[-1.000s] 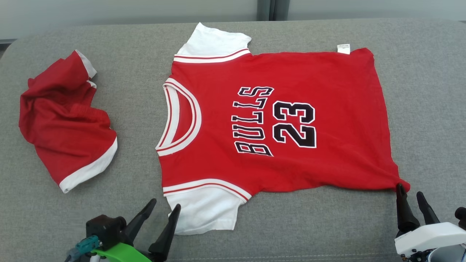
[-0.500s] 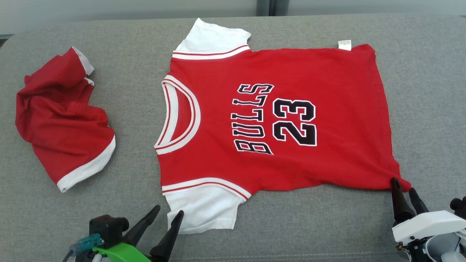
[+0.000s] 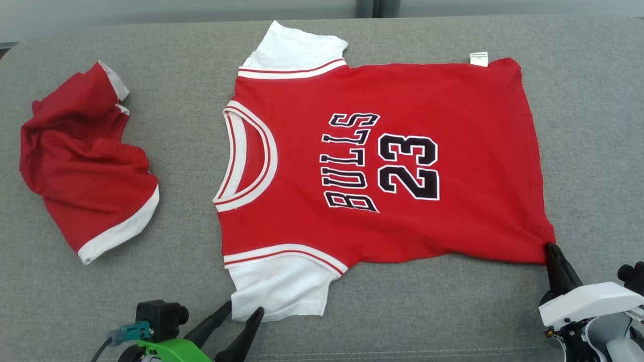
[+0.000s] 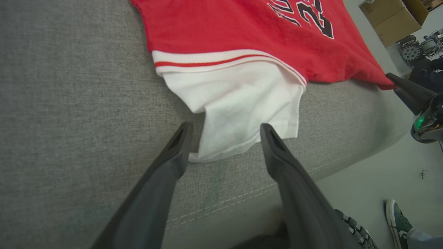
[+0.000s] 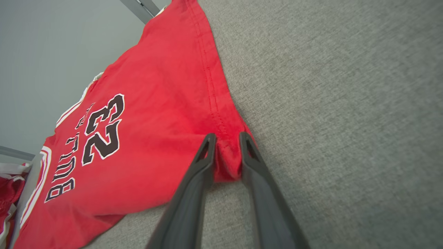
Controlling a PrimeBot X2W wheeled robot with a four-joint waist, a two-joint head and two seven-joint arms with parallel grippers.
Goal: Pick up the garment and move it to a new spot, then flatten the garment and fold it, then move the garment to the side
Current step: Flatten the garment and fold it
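Right pincer (image 5: 226,135) pinches jersey (image 3: 453,100) corner, low; left pincer (image 4: 225,125) gapes astride white sleeve (image 4: 238,97).

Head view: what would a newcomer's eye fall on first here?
The red jersey printed BULLS 23, spread flat in the middle of the grey cushion. A crumpled red garment lies apart at the far left. The right pincer pinches the jersey's near hem corner; the left pincer stands open at its white sleeve.

Black "BULLS" lettering (image 3: 349,161), number "23" (image 3: 408,168) beside it, on red jersey (image 3: 478,166)
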